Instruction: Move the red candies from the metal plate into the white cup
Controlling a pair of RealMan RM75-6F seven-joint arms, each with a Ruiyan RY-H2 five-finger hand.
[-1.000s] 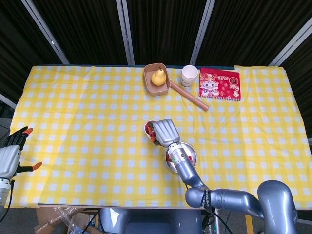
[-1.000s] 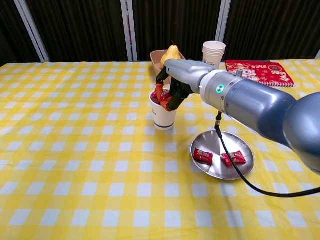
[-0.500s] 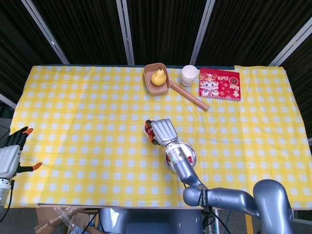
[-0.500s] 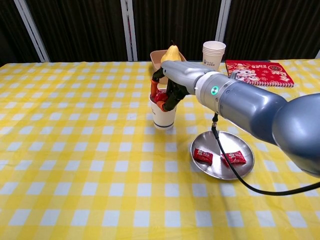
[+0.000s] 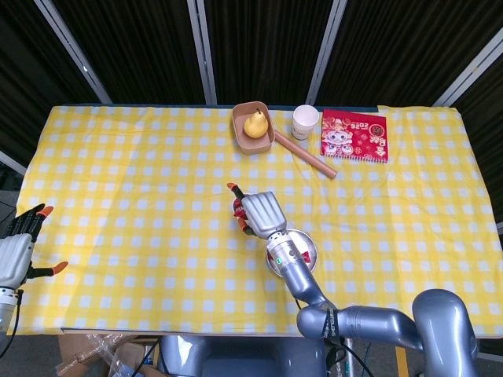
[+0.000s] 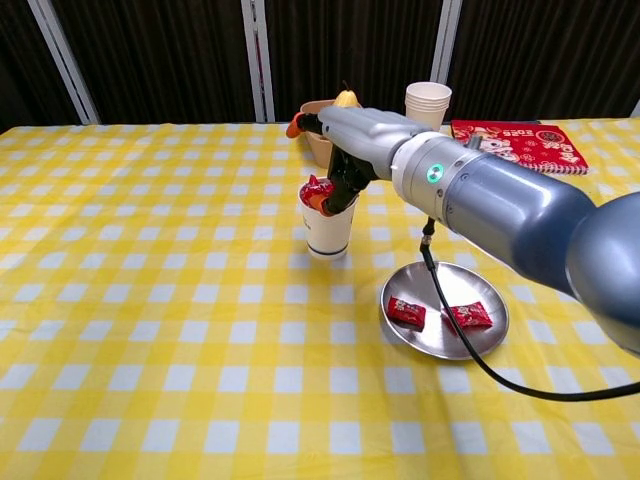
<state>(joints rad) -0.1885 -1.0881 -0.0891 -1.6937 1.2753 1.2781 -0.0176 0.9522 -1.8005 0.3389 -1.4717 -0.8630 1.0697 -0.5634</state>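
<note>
Worktop (image 6: 120,330), covered w/ yellow-and-white checked cloth, carries everything. Right arm reaches in from near right; its right robot hand (image 6: 335,150) hangs directly over the white paper cup (image 6: 328,228), mid-worktop. Fingers spread, one orange-tipped finger (image 6: 294,128) pointing left, another dipping to the cup's mouth. Nothing seen pinched, so I'd call the robot hand open & empty. A red wrapped candy (image 6: 316,189) sits at the cup's rim, just under the fingers, touching or nearly so; can't tell which.

Key relation for next move: round shiny metal plate (image 6: 490,340) lies near-right of the cup, i.e. back toward the robot & right of the robot hand. Right robot hand is far nearer to it than the left robot hand (image 5: 16,250), which sits at the worktop's near-left edge, well apart, fingers apart, holding nothing.

On the plate: two red wrapped candies left, one at left (image 6: 406,313), one at right (image 6: 468,315), side by side, apart, long axes roughly left-right, slightly tilted. Judging from that, task partly done; next pick probably the left one, closest to the cup.

Far side: tan bowl w/ yellow pear (image 5: 254,124), stack of white paper cups (image 5: 305,121), brown cardboard tube (image 5: 306,155), red printed booklet (image 5: 354,136).
</note>
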